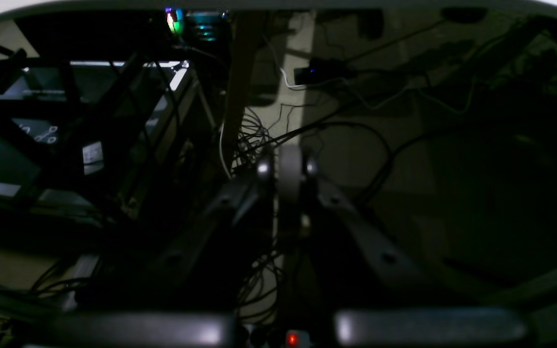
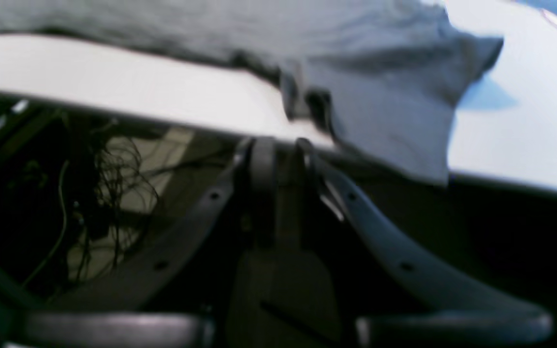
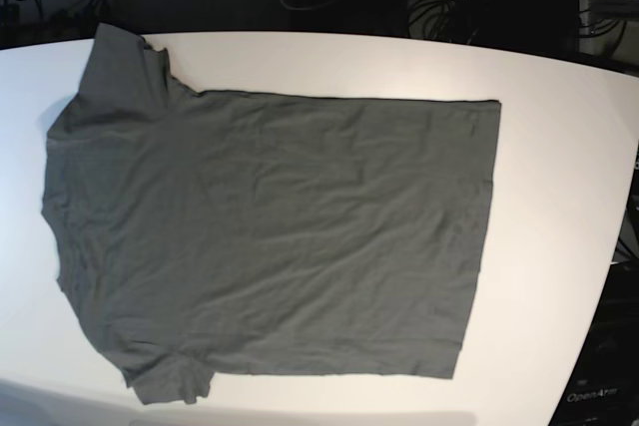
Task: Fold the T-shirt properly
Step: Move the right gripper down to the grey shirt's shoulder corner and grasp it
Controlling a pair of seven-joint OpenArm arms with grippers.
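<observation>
- The T-shirt (image 3: pixel 270 236) is spread flat on the white table (image 3: pixel 559 197), with the neck and sleeves toward the left of the base view and the straight hem toward the right.
- One sleeve (image 3: pixel 125 62) is seen at the far left corner of the cloth, and the other sleeve (image 3: pixel 170 378) lies at the near left, close to the table's near edge.
- Light creases are spread across the cloth; no fold is seen in it.
- In the right wrist view, a sleeve of the T-shirt (image 2: pixel 394 96) is seen draped to the table's rim (image 2: pixel 114 87), blurred.
- The right gripper (image 2: pixel 281 145) is held out past that rim, above the table level; its fingers are pressed together with nothing seen between them, and no contact with the cloth can be confirmed.
- The left gripper (image 1: pixel 285 166) is seen in a dim wrist view, above the table level, with its fingers drawn together and nothing pinched.
- Behind it, tangled cables (image 1: pixel 254 140) and a dark frame (image 1: pixel 90 121) are made out on the floor.
- Both grippers' fingers are seen at the top of the base view.
</observation>
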